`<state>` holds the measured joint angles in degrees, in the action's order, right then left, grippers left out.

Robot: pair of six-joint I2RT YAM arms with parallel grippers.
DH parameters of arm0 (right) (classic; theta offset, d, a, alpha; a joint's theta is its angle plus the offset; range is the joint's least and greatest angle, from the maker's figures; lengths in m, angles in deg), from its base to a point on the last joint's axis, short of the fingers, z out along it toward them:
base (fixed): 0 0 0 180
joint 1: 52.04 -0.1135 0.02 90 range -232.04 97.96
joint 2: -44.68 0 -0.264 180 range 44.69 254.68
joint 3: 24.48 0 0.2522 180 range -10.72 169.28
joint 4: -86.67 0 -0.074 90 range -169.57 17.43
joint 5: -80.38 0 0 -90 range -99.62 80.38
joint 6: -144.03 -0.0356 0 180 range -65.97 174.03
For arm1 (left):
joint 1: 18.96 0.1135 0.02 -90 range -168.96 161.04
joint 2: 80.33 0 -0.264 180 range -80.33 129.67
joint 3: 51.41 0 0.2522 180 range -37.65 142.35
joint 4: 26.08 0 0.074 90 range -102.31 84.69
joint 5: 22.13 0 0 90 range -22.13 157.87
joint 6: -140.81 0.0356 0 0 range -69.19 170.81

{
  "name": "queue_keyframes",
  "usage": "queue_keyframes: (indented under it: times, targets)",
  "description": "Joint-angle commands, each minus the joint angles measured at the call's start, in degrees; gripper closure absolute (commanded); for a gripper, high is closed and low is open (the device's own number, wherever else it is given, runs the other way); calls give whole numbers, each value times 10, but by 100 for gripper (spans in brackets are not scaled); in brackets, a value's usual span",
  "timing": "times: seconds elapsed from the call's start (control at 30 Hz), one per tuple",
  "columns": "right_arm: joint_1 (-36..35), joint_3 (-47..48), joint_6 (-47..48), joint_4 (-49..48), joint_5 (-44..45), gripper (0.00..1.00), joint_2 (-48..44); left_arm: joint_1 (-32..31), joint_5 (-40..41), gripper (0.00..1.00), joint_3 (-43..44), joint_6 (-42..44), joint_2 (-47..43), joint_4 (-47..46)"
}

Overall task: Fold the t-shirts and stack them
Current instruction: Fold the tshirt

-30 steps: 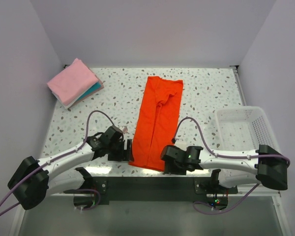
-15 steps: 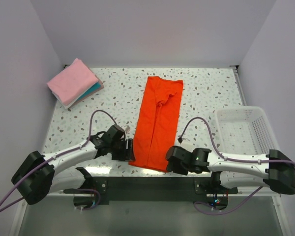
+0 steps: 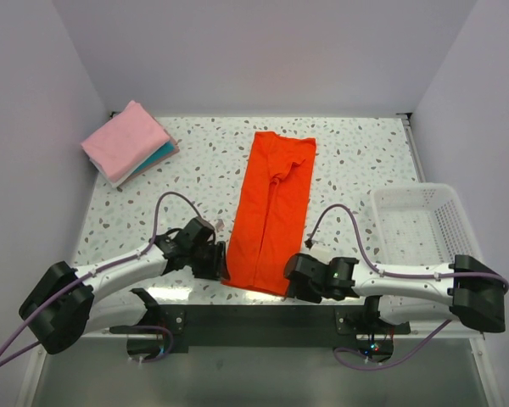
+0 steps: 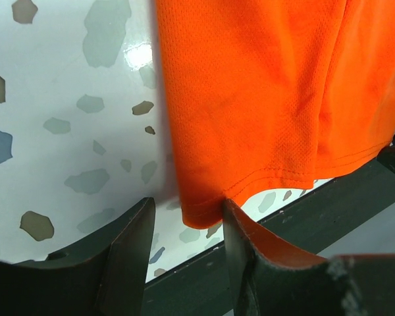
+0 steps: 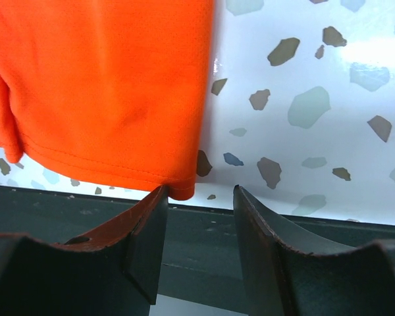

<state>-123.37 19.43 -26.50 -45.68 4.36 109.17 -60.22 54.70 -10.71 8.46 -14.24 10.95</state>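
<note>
Jaws spread: left gripper (image 4: 187,205), right gripper (image 5: 200,192) straddle near hem corners of orange shirt (image 3: 272,212), folded lengthwise, crosswise folds apparently pending; pink shirt (image 3: 125,140), teal shirt (image 3: 162,155) already stacked.

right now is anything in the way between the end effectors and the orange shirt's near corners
Nothing visible. The left end effector and right end effector are both open at the near hem of the orange shirt, one at each corner, with the cloth edge right at the finger gaps.

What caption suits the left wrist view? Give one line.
Open left tool framing a hem corner of the orange shirt on a speckled table.
</note>
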Motion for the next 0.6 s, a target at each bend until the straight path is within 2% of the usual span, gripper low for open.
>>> queue_keyframes:
  times: [0.0, 0.27, 0.57]
  targets:
    - [-3, -2, -13, -27, 16, 52, 4, 0, -12, 51, -9, 2, -9, -7]
    - [-3, 1, -1, -44, -2, 58, 34, -1, -27, 57, -22, -3, -6, -23]
    - [-3, -10, 5, -65, -8, 74, 42, -3, -46, 66, -39, -14, -6, -58]
